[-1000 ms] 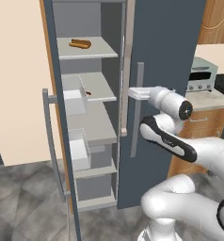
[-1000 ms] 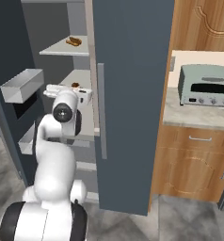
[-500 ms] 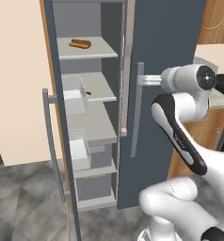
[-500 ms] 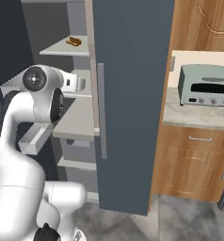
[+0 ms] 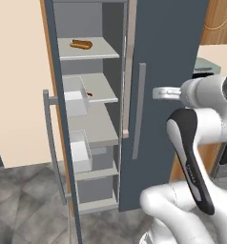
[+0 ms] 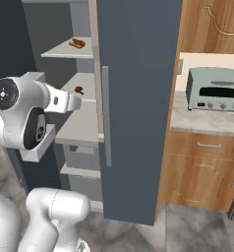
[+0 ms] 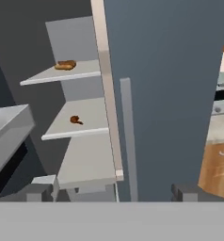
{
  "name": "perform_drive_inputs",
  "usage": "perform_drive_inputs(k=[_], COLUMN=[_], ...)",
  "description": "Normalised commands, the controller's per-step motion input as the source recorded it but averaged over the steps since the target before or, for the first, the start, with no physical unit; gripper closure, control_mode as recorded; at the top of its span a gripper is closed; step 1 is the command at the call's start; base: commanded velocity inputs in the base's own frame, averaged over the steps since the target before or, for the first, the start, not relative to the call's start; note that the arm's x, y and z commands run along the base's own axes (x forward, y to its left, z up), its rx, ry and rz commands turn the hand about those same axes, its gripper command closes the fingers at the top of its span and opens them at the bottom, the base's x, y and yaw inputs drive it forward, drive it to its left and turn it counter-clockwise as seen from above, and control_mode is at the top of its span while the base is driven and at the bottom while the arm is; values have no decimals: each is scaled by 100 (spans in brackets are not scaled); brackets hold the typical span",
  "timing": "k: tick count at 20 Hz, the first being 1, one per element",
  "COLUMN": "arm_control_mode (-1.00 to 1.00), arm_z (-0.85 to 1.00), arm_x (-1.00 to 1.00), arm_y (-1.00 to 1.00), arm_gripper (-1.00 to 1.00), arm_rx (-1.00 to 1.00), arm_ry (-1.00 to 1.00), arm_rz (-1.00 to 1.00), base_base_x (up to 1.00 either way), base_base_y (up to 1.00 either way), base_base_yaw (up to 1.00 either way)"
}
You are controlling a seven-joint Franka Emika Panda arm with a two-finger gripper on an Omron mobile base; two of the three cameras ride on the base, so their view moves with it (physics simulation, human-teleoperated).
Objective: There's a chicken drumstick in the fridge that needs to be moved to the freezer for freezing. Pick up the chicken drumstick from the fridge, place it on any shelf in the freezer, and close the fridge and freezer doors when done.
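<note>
- Left of the closed door, an open compartment shows light grey shelves.
- Second shelf down: drumstick, small, orange-brown, lying alone near the shelf's middle; also seen at and partly at.
- Top shelf: hot dog in a bun, well above the drumstick.
- Open door swung toward the near left, white bins on its inner side, grey bar handle outside.
- Gripper raised in front of the closed door's bar handle, jaws spread wide, holding nothing, well apart from the drumstick.
- Far right: toaster oven on a counter over wooden cabinets.
</note>
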Motion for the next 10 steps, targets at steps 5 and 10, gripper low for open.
perform_drive_inputs(k=[5, 10], arm_control_mode=[-100, -100], arm_z=[0, 0], arm_x=[-53, -42], arm_y=[19, 49], arm_gripper=[-100, -100], arm_rx=[0, 0], arm_ry=[0, -1], arm_rz=[0, 0], base_base_x=[0, 0], base_base_y=[0, 0], base_base_yaw=[0, 0])
